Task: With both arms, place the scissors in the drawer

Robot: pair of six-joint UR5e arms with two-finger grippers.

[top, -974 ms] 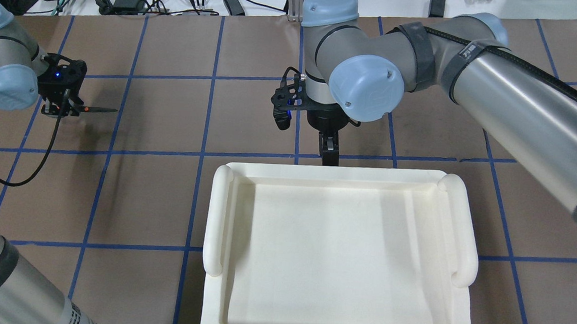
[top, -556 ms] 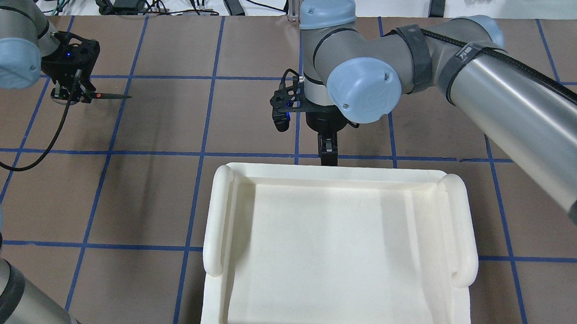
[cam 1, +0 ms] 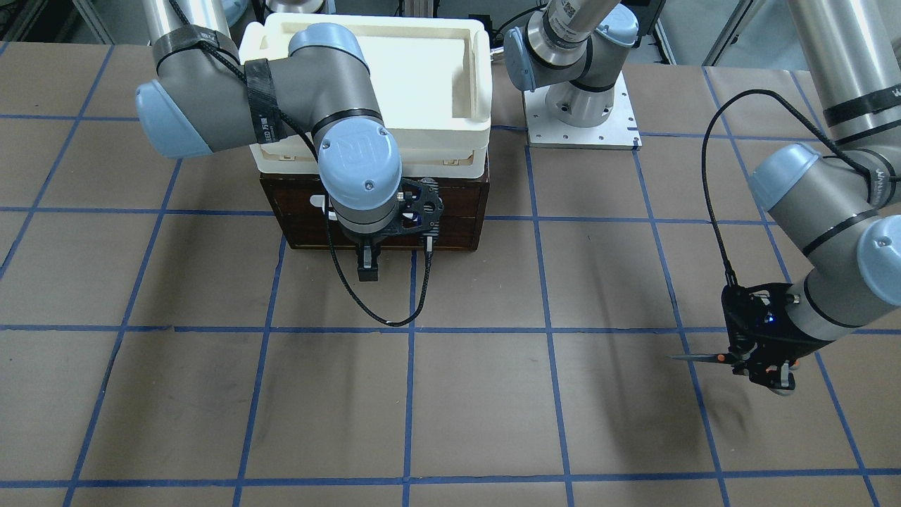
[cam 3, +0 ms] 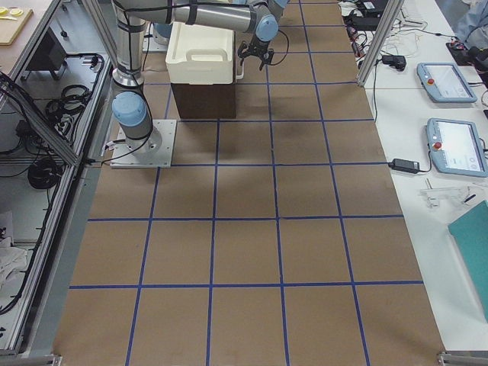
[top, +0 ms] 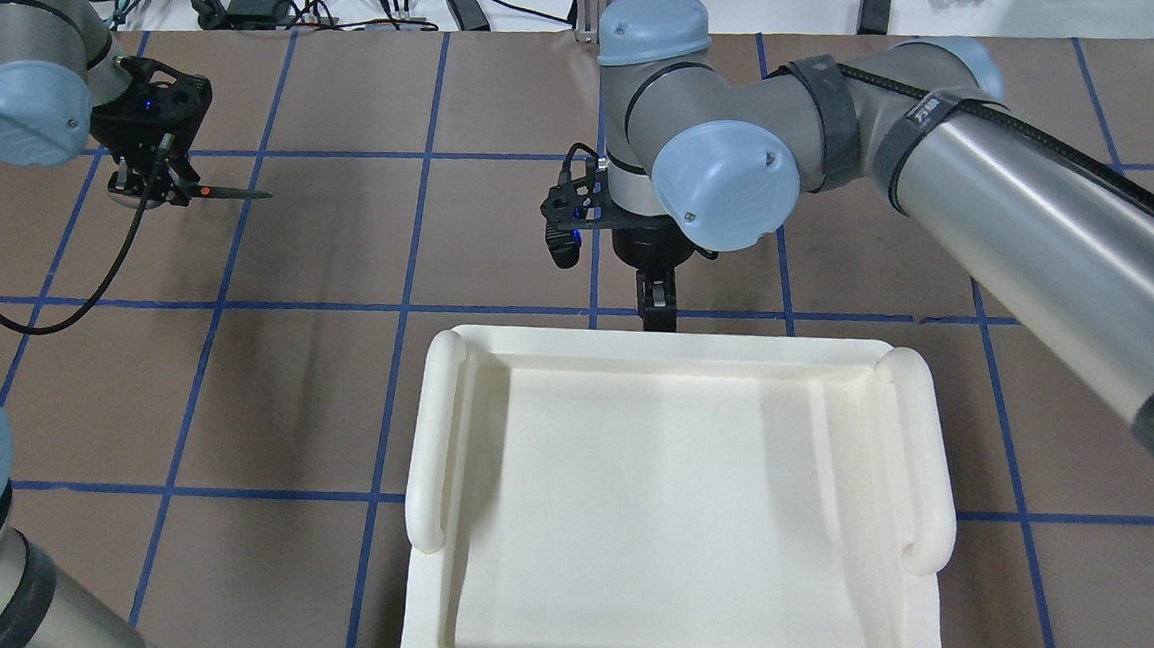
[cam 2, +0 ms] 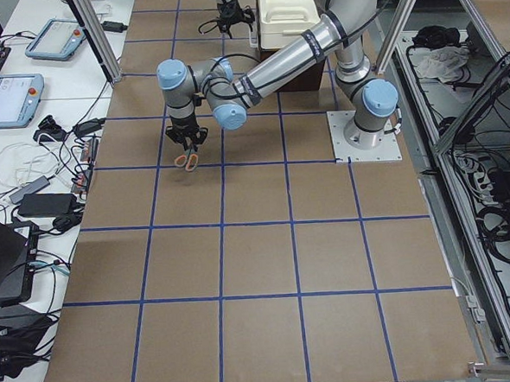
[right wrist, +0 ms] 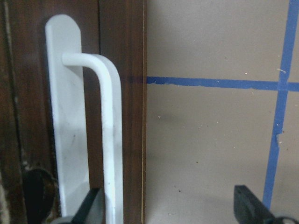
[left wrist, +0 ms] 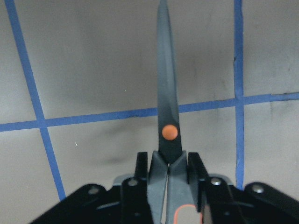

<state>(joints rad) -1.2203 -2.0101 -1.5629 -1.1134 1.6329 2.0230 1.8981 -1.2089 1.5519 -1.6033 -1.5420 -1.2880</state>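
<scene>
My left gripper (top: 157,183) is shut on the scissors (top: 229,193) at the handles and holds them level above the table at the far left. The orange pivot dot and dark blades point away from the gripper in the left wrist view (left wrist: 167,107). The scissors also show in the front view (cam 1: 700,358). The dark-brown drawer (cam 1: 450,211) is closed under the cream bin (cam 1: 479,77). My right gripper (cam 1: 367,266) points down in front of the drawer, open, with the white bar handle (right wrist: 111,140) between its fingers.
The cream bin's rim (top: 435,436) fills the near middle of the overhead view and hides the drawer there. The left arm's metal base plate (cam 1: 581,123) lies beside the drawer unit. Blue tape lines cross the brown tabletop.
My left gripper has carried the scissors away from the robot and slightly toward the middle. My right gripper has stayed at the drawer front.
</scene>
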